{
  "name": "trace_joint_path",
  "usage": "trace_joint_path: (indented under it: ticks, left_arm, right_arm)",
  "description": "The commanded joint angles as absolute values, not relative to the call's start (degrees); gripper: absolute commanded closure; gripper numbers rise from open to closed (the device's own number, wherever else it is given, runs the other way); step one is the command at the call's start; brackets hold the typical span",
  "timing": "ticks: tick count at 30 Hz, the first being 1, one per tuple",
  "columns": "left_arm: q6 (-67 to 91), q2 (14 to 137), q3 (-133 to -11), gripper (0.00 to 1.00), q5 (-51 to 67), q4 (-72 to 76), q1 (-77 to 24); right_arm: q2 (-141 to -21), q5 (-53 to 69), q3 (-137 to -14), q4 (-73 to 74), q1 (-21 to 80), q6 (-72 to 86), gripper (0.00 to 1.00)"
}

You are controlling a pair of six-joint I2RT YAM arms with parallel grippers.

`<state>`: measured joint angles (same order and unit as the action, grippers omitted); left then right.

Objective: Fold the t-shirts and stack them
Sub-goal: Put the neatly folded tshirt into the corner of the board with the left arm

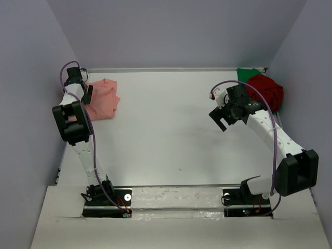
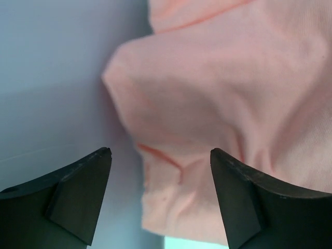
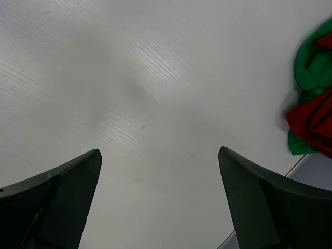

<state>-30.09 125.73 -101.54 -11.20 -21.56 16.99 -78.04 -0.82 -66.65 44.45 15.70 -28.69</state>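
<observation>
Across the middle of the overhead frame a white table (image 1: 166, 129) is spread, enclosed by pale grey walls (image 1: 31, 78). At its lower edge the left arm (image 1: 83, 150) and the right arm (image 1: 277, 142) are mounted, each reaching toward its own upper corner.

At the upper left of the frame the salmon-pink t-shirt (image 1: 104, 98) is folded into a fairly flat bundle against the wall. At the upper right the dark red t-shirt (image 1: 267, 91) is crumpled on top of the green t-shirt (image 1: 248, 73), of which only an edge is seen; in the right wrist view both are cut off at the right border.

The left gripper (image 2: 161, 155) is seen at the left edge of the salmon-pink cloth with its jaws spread apart, and nothing is clamped between them. The right gripper (image 3: 160, 153) is held above bare table, just beside the red and green pile, with its jaws wide and nothing grasped.
</observation>
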Motion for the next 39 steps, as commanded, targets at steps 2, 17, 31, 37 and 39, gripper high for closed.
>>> trace_joint_path:
  ticks: [2, 17, 31, 37, 39]
  left_arm:
    - [-33.31, 114.44, -105.91, 0.1, -16.95, -16.53, 16.7]
    - [-23.3, 98.43, -91.0, 0.6, 8.16, -23.57, 20.65]
    - [-19.16, 108.54, -86.48, 1.0, 12.05, -16.27, 23.99]
    - [-18.2, 114.33, -87.72, 1.0, 6.09, -16.0, 24.0]
    - [-18.11, 115.48, -87.45, 1.0, 5.37, -16.0, 23.99]
  right_arm:
    - [-78.57, 2.02, -69.7, 43.15, 15.21, -27.69, 0.0]
    - [-77.34, 2.37, -68.38, 43.07, 14.68, -27.69, 0.44]
    - [-81.65, 1.14, -68.73, 42.8, 14.15, -27.25, 1.0]
    - [-84.19, 0.26, -69.61, 43.42, 13.62, -27.16, 1.0]
    - [-84.55, 0.26, -69.87, 43.59, 13.62, -27.25, 1.0]
